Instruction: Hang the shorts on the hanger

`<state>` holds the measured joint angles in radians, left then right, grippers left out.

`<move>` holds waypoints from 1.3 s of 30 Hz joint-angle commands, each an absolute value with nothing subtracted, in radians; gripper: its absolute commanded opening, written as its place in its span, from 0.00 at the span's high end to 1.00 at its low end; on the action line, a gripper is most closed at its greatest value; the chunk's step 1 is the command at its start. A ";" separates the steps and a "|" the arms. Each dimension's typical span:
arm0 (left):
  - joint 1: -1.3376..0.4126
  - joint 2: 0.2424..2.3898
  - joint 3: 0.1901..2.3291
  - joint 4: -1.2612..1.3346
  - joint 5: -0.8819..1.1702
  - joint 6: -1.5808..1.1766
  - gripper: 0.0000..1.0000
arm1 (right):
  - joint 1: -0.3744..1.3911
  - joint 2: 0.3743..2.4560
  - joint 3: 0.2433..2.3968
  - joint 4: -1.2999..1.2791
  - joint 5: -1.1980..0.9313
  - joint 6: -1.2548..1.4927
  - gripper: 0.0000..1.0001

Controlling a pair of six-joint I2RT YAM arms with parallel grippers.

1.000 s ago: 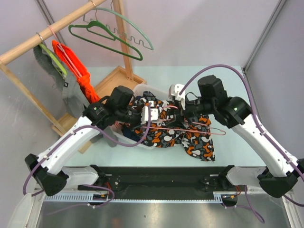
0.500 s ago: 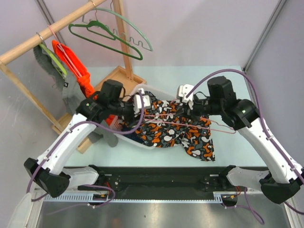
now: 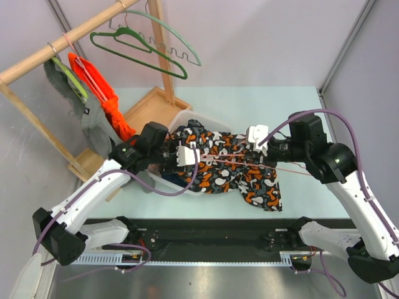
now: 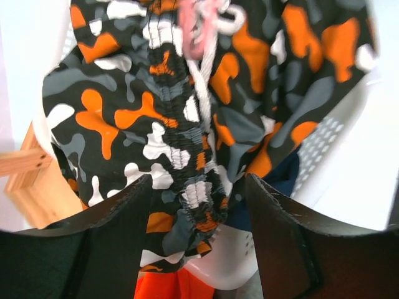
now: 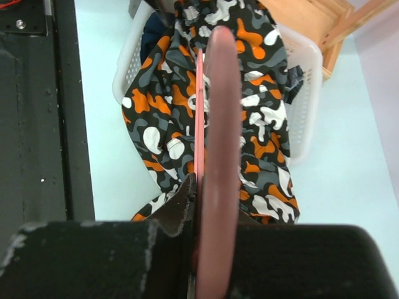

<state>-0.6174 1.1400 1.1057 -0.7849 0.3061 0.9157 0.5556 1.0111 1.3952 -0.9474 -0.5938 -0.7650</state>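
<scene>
On the pale green table, the white basket is holding the shorts, which are draping over its right rim onto the table, the pink hanger is lying across them, pinched between the right fingers, and the left fingers are standing wide either side of the waistband.

Bright, even light is cast from above, with only soft shadows thrown beside the shorts. In the right wrist view, the hanger in front of the shorts is rendered heavily blurred.
</scene>
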 commanded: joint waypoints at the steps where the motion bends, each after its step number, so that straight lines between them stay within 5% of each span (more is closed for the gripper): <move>1: -0.638 1.150 1.083 -0.684 0.181 0.965 0.38 | 0.589 1.012 1.371 -0.896 -0.589 -0.793 1.00; 5: -0.643 1.169 1.077 -0.678 0.149 0.983 0.53 | 0.621 1.008 1.332 -0.844 -0.565 -0.793 1.00; 13: -0.640 1.183 1.127 -0.692 0.144 0.973 0.99 | 0.667 1.015 1.279 -0.721 -0.496 -0.782 1.00; 30: -0.621 1.250 1.370 -0.779 0.209 0.845 1.00 | 0.756 1.051 1.204 -0.428 -0.278 -0.739 1.00; 39: -0.623 1.324 1.497 -0.819 0.255 0.787 1.00 | 0.758 1.098 1.175 -0.328 -0.354 -0.742 1.00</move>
